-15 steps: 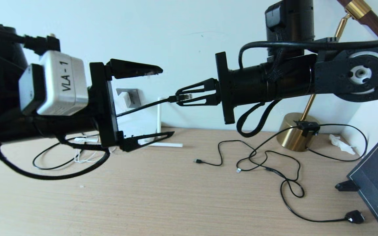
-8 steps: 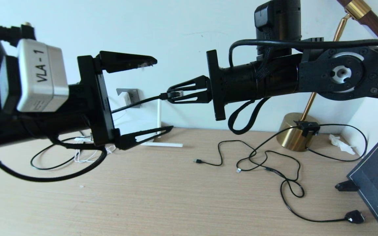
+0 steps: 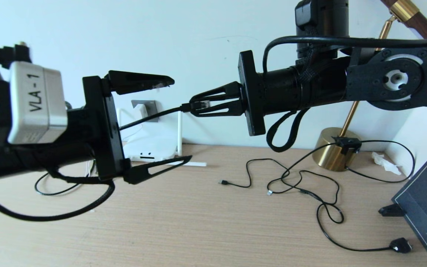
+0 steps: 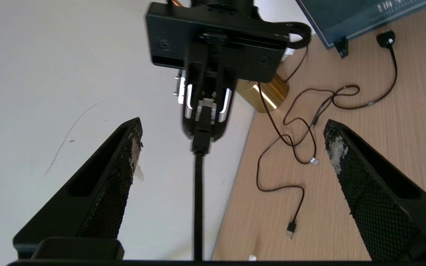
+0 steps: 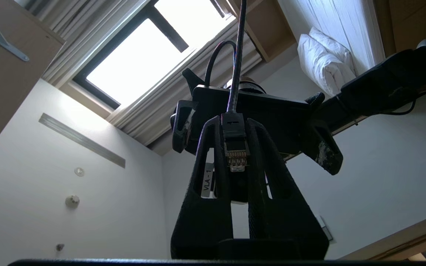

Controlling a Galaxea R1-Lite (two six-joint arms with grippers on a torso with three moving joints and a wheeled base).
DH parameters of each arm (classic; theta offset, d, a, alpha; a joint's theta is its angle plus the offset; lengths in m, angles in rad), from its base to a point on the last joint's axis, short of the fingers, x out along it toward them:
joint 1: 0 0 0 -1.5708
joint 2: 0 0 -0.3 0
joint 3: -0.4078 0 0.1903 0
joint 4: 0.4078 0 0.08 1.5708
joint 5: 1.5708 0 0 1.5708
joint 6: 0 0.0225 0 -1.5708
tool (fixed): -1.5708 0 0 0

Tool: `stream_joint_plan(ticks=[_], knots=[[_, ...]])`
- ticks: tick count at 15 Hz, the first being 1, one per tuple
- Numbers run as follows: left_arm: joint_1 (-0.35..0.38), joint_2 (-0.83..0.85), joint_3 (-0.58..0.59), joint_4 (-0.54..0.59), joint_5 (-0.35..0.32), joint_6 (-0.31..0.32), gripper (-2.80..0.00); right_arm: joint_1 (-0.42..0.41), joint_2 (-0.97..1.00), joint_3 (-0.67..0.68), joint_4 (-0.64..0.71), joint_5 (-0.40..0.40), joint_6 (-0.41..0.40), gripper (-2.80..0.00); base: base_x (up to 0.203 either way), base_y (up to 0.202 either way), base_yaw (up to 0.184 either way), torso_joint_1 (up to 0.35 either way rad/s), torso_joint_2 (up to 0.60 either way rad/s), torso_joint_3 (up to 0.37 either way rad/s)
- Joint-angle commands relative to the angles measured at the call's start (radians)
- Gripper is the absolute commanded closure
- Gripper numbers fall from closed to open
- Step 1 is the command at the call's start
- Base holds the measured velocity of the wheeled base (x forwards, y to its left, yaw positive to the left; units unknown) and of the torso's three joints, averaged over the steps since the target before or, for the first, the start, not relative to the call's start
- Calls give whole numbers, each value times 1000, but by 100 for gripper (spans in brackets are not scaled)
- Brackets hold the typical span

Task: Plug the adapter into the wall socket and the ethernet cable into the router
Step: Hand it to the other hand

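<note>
Right gripper: the right gripper (image 3: 198, 105) is up in the air above the desk (image 3: 206, 222), fingers pinched tight on the connector end of the ethernet cable (image 3: 150, 118), clear tip pointing back towards its own wrist.
Left gripper: the left gripper (image 3: 161, 122) faces it with fingers spread as wide as they go, holding nothing; the cable runs straight through the gap between them.
Cable path: from the pinched plug it slopes down and left, passing in front of the wall socket (image 3: 150, 109) towards the desk's back left.
Router: the router (image 3: 150, 148) lies flat against the desk's back edge, two antennas (image 3: 179, 129) standing up, just under the socket.
Adapter: the adapter (image 3: 140, 110) looks already seated in the socket, so that half reads as done.
Handling, cable: light, but thick and springy; I'd expect it to tug and twist the plug as the arm swings.
Handling, plug: small hard plastic, slick, with a fragile latch tab; easy to skew in a two-finger pinch.
Where to hold: on the black boot just behind the clear tip, leaving the contacts free.
Judgement: the plug points the wrong way for insertion; a handover to the open left gripper looks likely.
</note>
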Motion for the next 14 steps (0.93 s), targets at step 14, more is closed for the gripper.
stream_joint_plan(ticks=[14], knots=[[-1, 0, 22, -35, -4, -31, -280, 1, -23, 19, 38, 96, 13, 0, 0, 0, 0, 0, 0, 0]])
